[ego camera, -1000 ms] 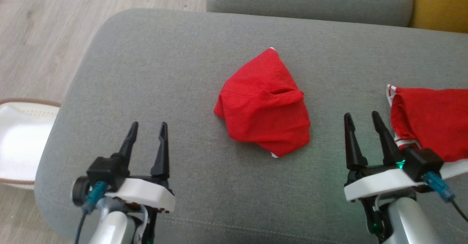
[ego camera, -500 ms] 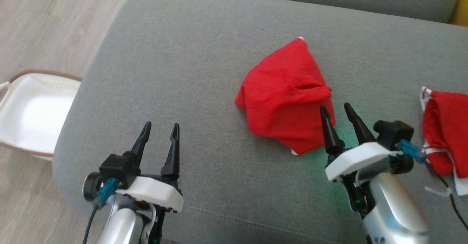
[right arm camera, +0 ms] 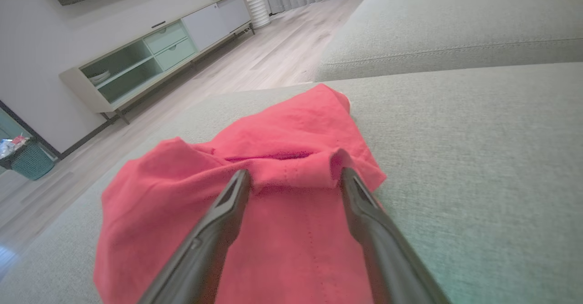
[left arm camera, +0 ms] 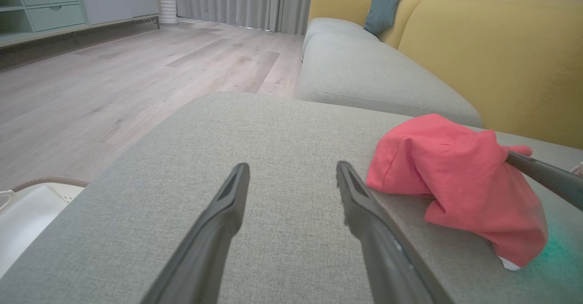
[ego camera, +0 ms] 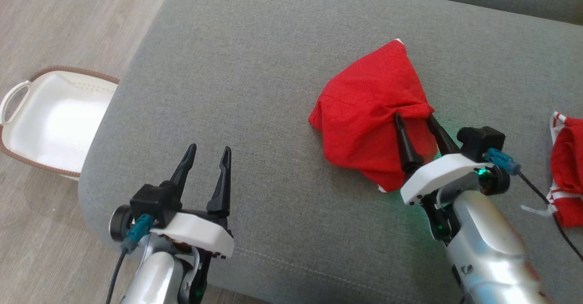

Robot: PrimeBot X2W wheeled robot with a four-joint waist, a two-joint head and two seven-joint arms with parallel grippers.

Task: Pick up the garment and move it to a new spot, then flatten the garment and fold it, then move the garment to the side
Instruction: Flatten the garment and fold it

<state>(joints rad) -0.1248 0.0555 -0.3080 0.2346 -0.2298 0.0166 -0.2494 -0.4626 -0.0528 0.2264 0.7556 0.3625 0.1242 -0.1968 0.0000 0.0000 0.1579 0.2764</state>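
Note:
The garment (ego camera: 364, 112) is a crumpled red cloth with a bit of white trim, lying on the grey cushion (ego camera: 255, 67). My right gripper (ego camera: 413, 116) is open, its two fingers straddling a raised fold on the garment's right side. In the right wrist view that fold (right arm camera: 291, 176) bunches between the fingertips of the right gripper (right arm camera: 295, 174). My left gripper (ego camera: 209, 148) is open over bare cushion, well to the left of the garment. From the left wrist, the left gripper (left arm camera: 292, 167) holds nothing and the garment (left arm camera: 455, 176) lies to its right.
A second red cloth with white stripes (ego camera: 567, 167) lies at the cushion's right edge. A white basket (ego camera: 54, 117) stands on the wooden floor (ego camera: 68, 21) to the left. A yellow sofa back (left arm camera: 492, 53) rises behind, and a low cabinet (right arm camera: 150, 53) stands across the room.
The head camera has turned, shifting the whole picture. My right gripper has moved left from beside the second red cloth onto the garment, still open. The left gripper has kept its pose.

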